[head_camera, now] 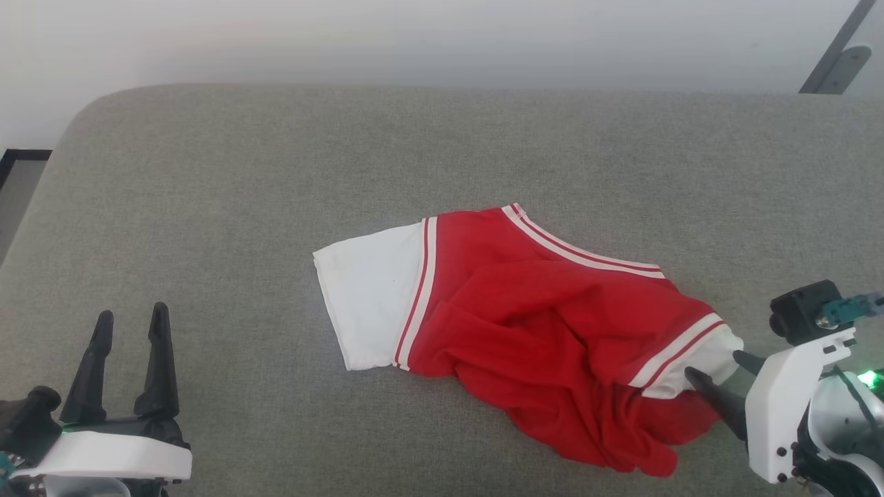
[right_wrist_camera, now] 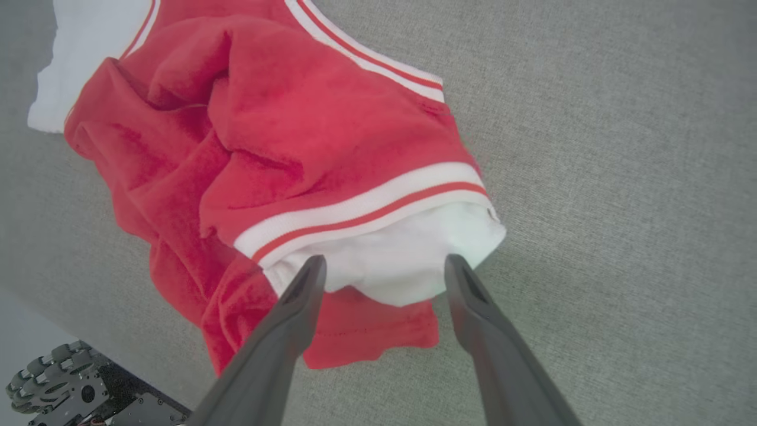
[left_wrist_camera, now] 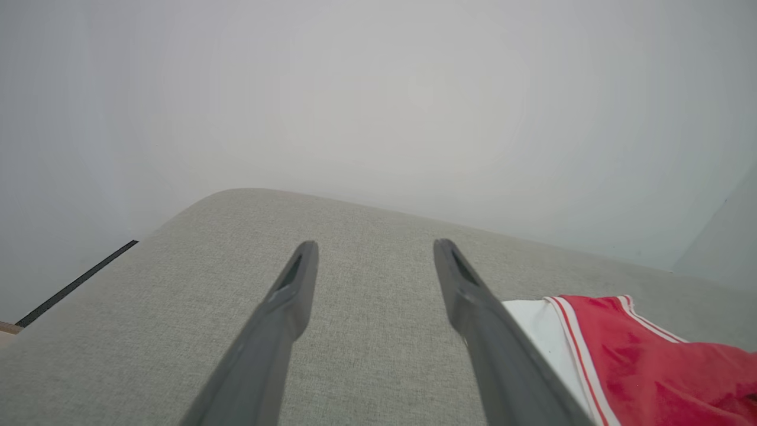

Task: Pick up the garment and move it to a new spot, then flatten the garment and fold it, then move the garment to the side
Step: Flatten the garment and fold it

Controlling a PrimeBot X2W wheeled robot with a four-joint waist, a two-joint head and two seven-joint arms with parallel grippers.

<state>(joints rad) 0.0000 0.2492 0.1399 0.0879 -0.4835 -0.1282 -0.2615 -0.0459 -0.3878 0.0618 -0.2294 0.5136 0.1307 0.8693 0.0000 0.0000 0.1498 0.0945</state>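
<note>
The garment [head_camera: 539, 324] lies on the cushion [head_camera: 276, 159], right of centre and toward the near edge. One sleeve [head_camera: 369, 304] reaches out at its left end; the other sleeve [head_camera: 717, 347] is at its right end, between the fingertips of my right gripper [head_camera: 715, 364]. My left gripper [head_camera: 132, 310] is at the near left corner, well apart from the garment. A wall [head_camera: 414, 34] stands behind the cushion.

You're working in a plain indoor room, though whether it's a home or a lab can't be told. A wide grey fabric-covered cushion [head_camera: 276, 172] with a rounded far-left corner sits against a bare white wall [head_camera: 414, 34]. A grey metal bracket [head_camera: 836, 62] shows at far right.
</note>
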